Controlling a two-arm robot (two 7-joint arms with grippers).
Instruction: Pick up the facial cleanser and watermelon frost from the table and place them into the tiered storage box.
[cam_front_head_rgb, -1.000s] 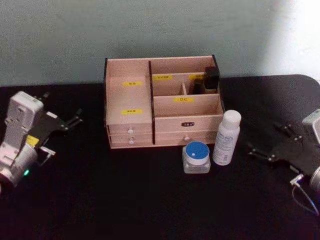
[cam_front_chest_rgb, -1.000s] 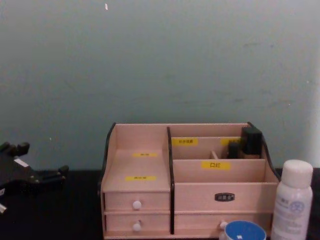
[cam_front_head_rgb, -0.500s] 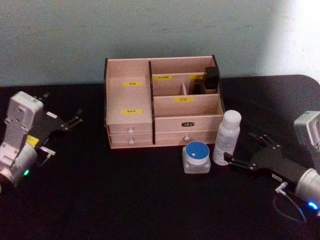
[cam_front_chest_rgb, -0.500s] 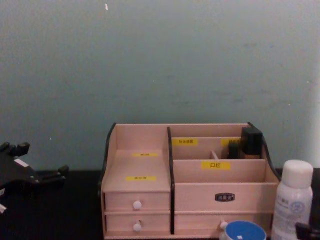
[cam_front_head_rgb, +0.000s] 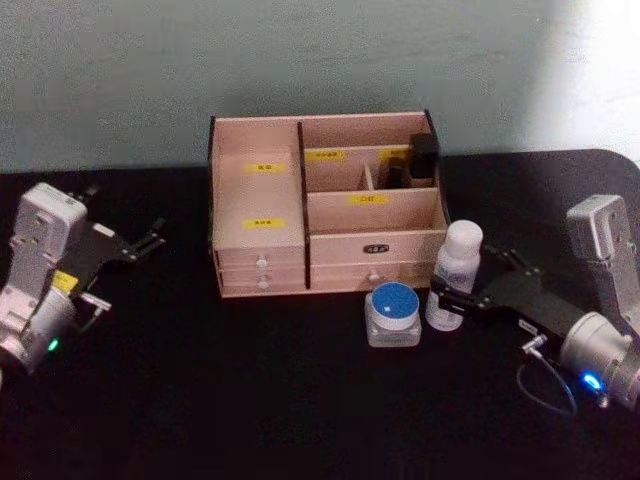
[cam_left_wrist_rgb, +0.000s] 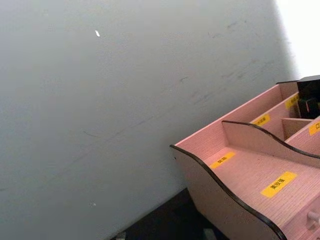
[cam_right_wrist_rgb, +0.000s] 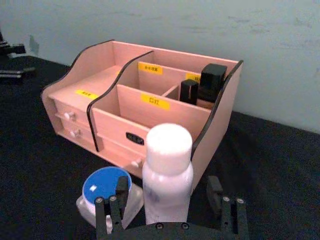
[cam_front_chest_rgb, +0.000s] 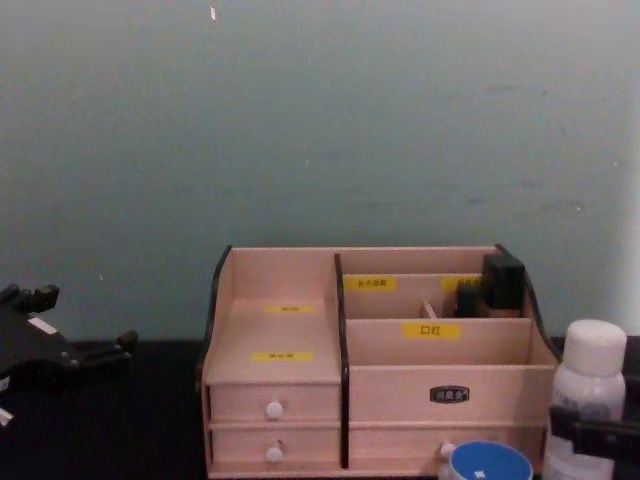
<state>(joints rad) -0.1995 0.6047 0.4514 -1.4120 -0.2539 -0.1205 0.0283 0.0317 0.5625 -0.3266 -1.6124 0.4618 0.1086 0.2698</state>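
Observation:
A white bottle (cam_front_head_rgb: 459, 247) (cam_right_wrist_rgb: 167, 165) (cam_front_chest_rgb: 593, 358) stands on the black table in front of the tiered storage box (cam_front_head_rgb: 258, 195) (cam_right_wrist_rgb: 165, 121) (cam_front_chest_rgb: 283, 312) (cam_left_wrist_rgb: 250, 172), at its right end. Left of the bottle sits a squat clear jar with a blue lid (cam_front_head_rgb: 393, 310) (cam_right_wrist_rgb: 104, 184) (cam_front_chest_rgb: 487, 464). I cannot tell which is the facial cleanser and which the watermelon frost. My right gripper (cam_front_head_rgb: 463, 279) (cam_right_wrist_rgb: 168, 189) is open and straddles the bottle's lower body, with a gap on each side. My left gripper (cam_front_head_rgb: 152, 236) (cam_front_chest_rgb: 85, 320) rests open at the far left.
Dark cosmetic items (cam_front_head_rgb: 423, 156) (cam_right_wrist_rgb: 212, 80) (cam_front_chest_rgb: 503, 280) stand in the box's back right compartment. The box's left stepped shelves and front middle compartment hold nothing. A grey-green wall rises just behind the box. The black table (cam_front_head_rgb: 250, 400) stretches wide in front.
My right gripper has moved left from the table's right side, and its open fingers now stand on either side of the white bottle. The left arm has not moved.

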